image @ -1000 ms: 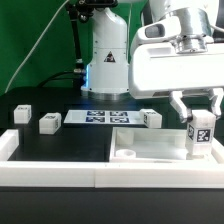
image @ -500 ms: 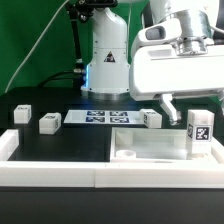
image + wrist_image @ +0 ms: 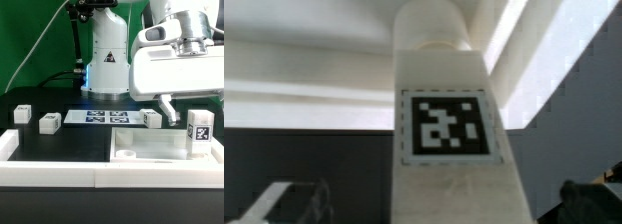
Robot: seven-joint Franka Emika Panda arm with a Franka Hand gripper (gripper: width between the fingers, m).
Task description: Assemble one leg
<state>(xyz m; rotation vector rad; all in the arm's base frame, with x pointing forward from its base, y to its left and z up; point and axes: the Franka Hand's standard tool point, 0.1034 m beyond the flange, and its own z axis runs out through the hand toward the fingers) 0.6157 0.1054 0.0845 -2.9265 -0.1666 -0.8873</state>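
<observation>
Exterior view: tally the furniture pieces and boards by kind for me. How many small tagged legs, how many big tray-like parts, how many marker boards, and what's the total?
Legs: 4
Large tray-like part: 1
Marker board: 1
Total: 6

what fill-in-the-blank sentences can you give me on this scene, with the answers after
The small white oblong plastic leg with square tags stands ___ on the large flat white square part.
The claw is ___, not clamped on the leg.
Elsewhere, ___ more small white blocks lie on the black table.
Missing words: upright; open; three.
</observation>
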